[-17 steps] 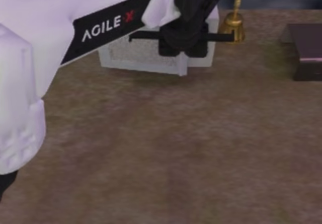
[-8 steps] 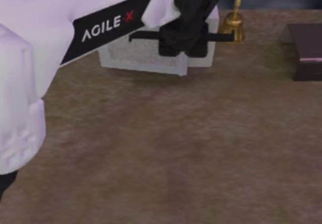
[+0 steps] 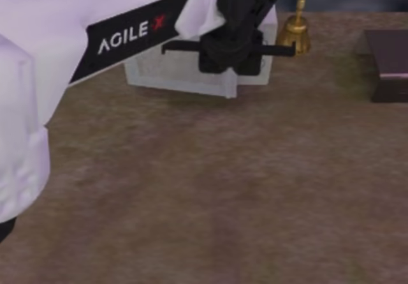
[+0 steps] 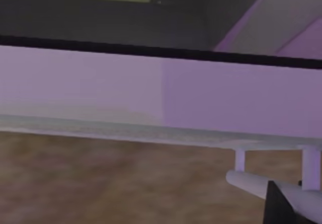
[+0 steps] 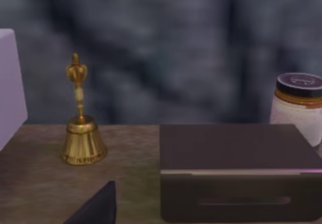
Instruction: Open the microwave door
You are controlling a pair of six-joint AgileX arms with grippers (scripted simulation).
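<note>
One left tool (image 3: 231, 57) at microwave door (image 3: 182, 73), handle bar (image 4: 274, 189) vertical, grip unclear

"AGILE X" on left arm (image 3: 127, 32)

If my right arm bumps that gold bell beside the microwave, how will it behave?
The gold bell stands upright on a flared base with a tall thin handle, so a push up high would probably tip it. Once down, its round body would likely roll. It looks like rigid metal, so probably not fragile.
</note>
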